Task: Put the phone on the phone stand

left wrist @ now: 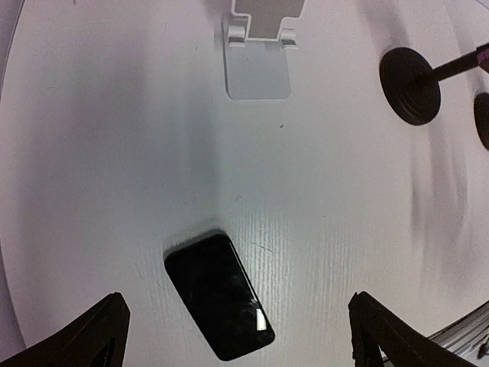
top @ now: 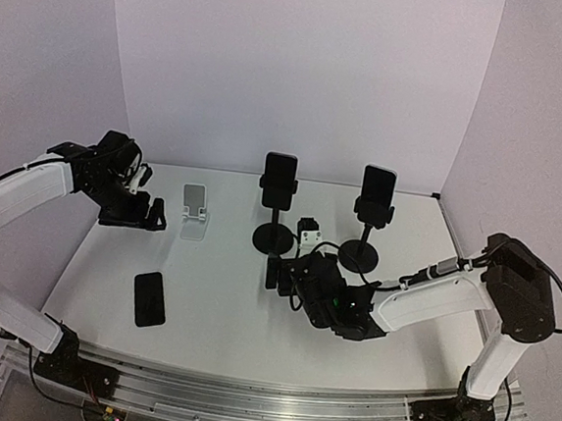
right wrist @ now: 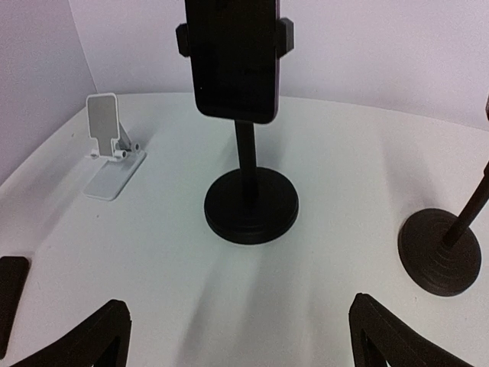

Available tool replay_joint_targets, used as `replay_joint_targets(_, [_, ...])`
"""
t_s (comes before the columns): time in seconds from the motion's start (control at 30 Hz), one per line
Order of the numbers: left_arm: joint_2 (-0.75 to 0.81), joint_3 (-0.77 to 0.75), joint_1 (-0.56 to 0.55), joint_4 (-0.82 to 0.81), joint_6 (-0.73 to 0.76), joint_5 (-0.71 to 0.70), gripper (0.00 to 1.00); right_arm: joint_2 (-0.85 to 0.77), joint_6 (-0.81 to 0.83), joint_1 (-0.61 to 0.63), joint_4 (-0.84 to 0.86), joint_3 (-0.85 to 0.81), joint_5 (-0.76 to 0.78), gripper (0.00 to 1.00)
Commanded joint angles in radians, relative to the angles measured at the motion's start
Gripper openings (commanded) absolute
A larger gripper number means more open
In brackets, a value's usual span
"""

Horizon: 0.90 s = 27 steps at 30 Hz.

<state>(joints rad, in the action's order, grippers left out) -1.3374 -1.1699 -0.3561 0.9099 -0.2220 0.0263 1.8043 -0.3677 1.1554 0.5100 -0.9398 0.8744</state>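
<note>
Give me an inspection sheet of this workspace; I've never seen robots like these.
Surface: white table, plain.
Job's things: black phone lying flat on the left; white stand empty; left pole stand and right pole stand each hold a phone upright.
Clutter: nothing seen.
Grippers: left gripper open, empty, beside the white stand; right gripper open, empty, facing the left pole stand.
Cables: cable along the right arm; wires by the front rail.
Surroundings: plain white walls.

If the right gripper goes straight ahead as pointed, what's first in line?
Probably the black stand holding a phone: its round base sits centred ahead of the open right gripper, nothing visible between. Depth unclear.
</note>
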Motion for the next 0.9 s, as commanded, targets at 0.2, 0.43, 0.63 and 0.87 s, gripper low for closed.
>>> replay_joint_targets(0.2, [-0.054, 0.205, -0.043, -0.039, -0.416, -0.004, 1.0, -0.131, -0.136, 0.031, -0.159, 0.083, 0.018, 0.98])
replay_joint_targets(0.43, [-0.145, 0.271, -0.085, -0.13, -0.422, -0.004, 1.0, -0.16, -0.246, 0.038, -0.277, 0.127, 0.017, 0.98])
replay_joint_targets(0.63, [-0.199, 0.304, -0.088, -0.131, -0.448, 0.0, 1.0, -0.194, -0.271, 0.041, -0.318, 0.157, 0.029, 0.98])
replay_joint_targets(0.87, [-0.285, 0.321, -0.089, -0.173, -0.431, 0.038, 0.99, -0.213, -0.269, 0.042, -0.347, 0.164, 0.025, 0.98])
